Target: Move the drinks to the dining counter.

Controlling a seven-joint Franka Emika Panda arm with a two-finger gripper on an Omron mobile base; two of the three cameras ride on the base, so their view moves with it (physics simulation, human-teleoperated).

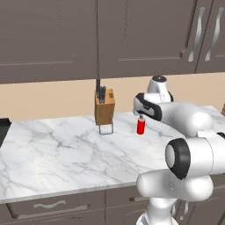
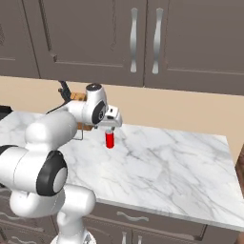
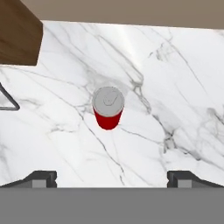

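Because the red can (image 3: 108, 113) is standing upright on the marble counter (image 3: 175, 87), the gripper (image 3: 111, 178) is hovering above it with jaws spread wide, holding nothing.

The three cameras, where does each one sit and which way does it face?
Left base view: behind the arm's left, facing the counter, knife block and can; arm at lower right.
Right base view: behind the arm's right, facing the same counter; arm at lower left, gripper above the can.
Hand view: on the hand, looking down at the can top; jaws open, fingertips at the bottom.
All three share the can.
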